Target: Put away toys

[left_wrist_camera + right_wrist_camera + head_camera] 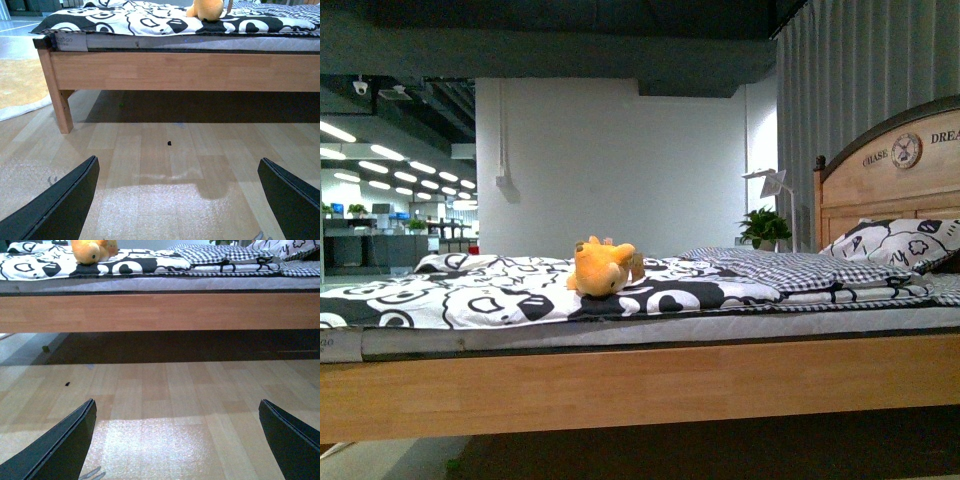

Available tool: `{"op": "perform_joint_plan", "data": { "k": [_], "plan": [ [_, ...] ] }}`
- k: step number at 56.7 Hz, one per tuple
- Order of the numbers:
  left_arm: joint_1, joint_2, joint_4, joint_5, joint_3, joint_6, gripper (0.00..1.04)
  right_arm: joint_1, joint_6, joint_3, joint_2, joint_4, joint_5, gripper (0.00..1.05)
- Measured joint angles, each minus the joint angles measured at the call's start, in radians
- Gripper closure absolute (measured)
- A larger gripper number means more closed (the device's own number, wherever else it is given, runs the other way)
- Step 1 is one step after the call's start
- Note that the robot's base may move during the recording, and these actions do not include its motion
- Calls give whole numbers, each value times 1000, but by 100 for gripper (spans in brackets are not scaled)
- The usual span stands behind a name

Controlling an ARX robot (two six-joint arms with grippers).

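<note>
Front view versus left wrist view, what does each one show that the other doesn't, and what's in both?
Only the front view shows the headboard, the cartoon-print pillow, a potted plant and the curtain. Only the left wrist view shows the bed leg, a black speck on the floorboards and the left gripper, open and empty. Both show the orange plush toy lying on the black-and-white quilt and the wooden side rail.

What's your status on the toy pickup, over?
Left gripper open, empty. Right gripper open, empty. Plush toy lies on the cartoon-print quilt, untouched. Wooden bed rail stands between grippers and toy.
</note>
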Motion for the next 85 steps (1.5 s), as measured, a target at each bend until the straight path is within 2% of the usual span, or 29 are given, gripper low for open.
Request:
{"op": "perform_joint_plan", "data": {
  "k": [85],
  "plan": [
    [0,0,0,0,0,0,6,0,0,0,0,0,0,7]
  ]
}}
